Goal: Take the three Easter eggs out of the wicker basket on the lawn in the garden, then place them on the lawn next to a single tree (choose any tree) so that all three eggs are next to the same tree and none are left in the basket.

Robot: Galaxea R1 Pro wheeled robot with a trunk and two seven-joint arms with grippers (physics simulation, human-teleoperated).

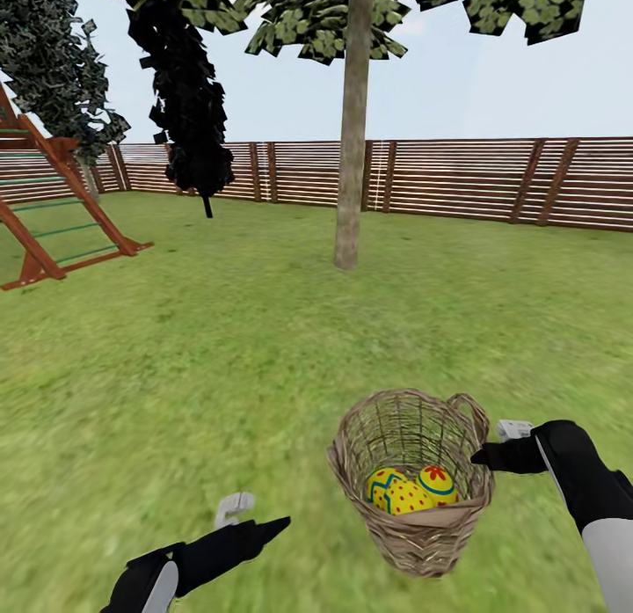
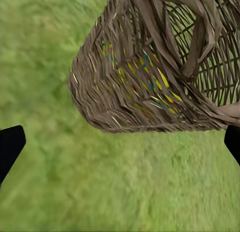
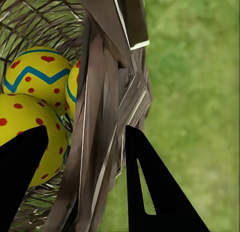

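The wicker basket (image 1: 413, 507) is held up off the lawn (image 1: 220, 349) low in the head view, tipped toward me. Three yellow Easter eggs lie in it: one with a blue zigzag (image 1: 382, 483), a red-dotted one (image 1: 407, 499) and one with a red flower (image 1: 436, 482). My right gripper (image 1: 486, 456) straddles the basket's right rim by the loop handle. In the right wrist view, one finger (image 3: 20, 177) is inside by the dotted egg (image 3: 25, 122) and the other finger (image 3: 150, 182) is outside the woven wall (image 3: 102, 142). My left gripper (image 1: 255, 518) hangs open left of the basket (image 2: 145, 77). The pale-trunked tree (image 1: 352, 156) stands further out on the grass.
A dark cypress-like tree (image 1: 189, 103) stands at the back left, and a wooden playset (image 1: 53, 200) is at the far left. A brown slat fence (image 1: 492, 178) closes the back of the garden. Open grass stretches between the basket and the tree.
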